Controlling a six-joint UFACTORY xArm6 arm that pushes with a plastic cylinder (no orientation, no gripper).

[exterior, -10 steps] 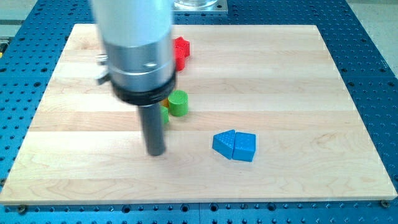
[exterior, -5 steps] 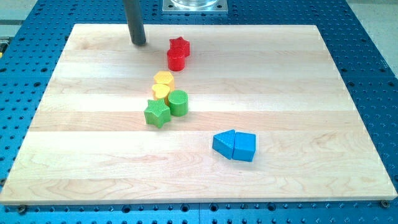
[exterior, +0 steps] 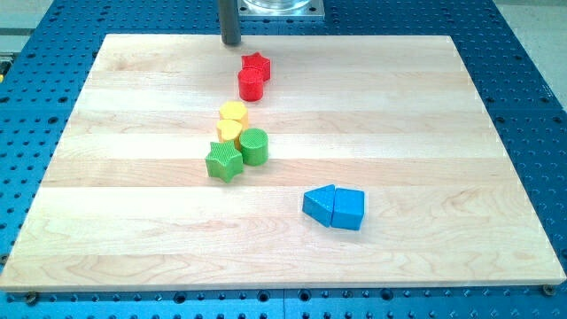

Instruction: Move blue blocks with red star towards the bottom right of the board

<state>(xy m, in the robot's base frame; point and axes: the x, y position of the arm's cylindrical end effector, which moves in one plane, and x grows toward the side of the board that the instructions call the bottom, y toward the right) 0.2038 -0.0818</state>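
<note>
Two blue blocks lie touching side by side below the board's middle: a blue wedge-like block on the left and a blue cube-like block on the right. The red star sits near the view's top, touching a red cylinder just below it. My tip is at the board's top edge, a little left of and above the red star, far from the blue blocks.
Two yellow blocks stand one just behind the other at the board's middle. A green cylinder and a green star sit just below them. The wooden board lies on a blue perforated table.
My rod has moved from the board's lower middle up to the top edge, then slightly right. No block has moved.
</note>
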